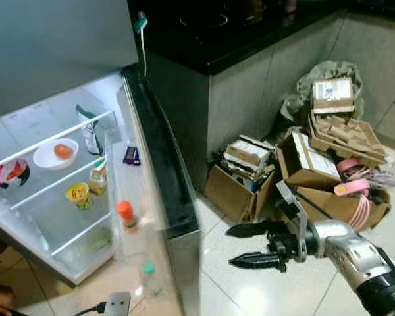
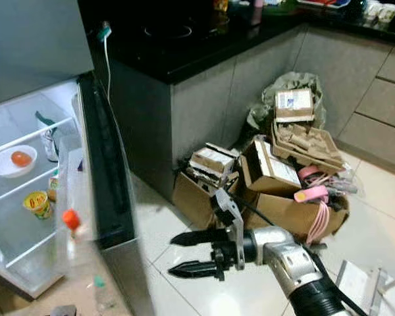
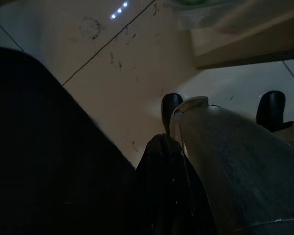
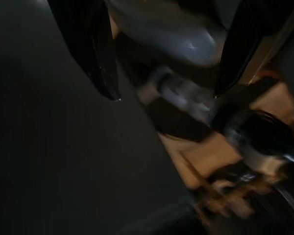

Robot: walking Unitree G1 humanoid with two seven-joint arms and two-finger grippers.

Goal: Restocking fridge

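The fridge [image 1: 46, 39] stands open on the left. Its shelves hold a white bowl [image 1: 56, 155] with an orange round thing in it, a red and white bowl [image 1: 10, 174], a yellow cup [image 1: 79, 194], a small carton [image 1: 97, 176] and a green bag [image 1: 89, 128]. An orange-capped bottle [image 1: 126, 216] and a green-capped bottle [image 1: 149, 273] stand in the door [image 1: 161, 164]. To the right of the door's edge, low over the floor, my right gripper [image 1: 230, 246] is open and holds nothing. In the blurred right wrist view its fingers [image 4: 98, 49] are spread. My left arm hangs idle in the dark.
A heap of cardboard boxes [image 1: 303, 164] with pink hangers [image 1: 355, 187] lies against the grey cabinets on the right. A black counter [image 1: 217, 39] runs behind the fridge door. My left wrist's camera mount shows below the door. White tiles [image 1: 250, 289] lie under my gripper.
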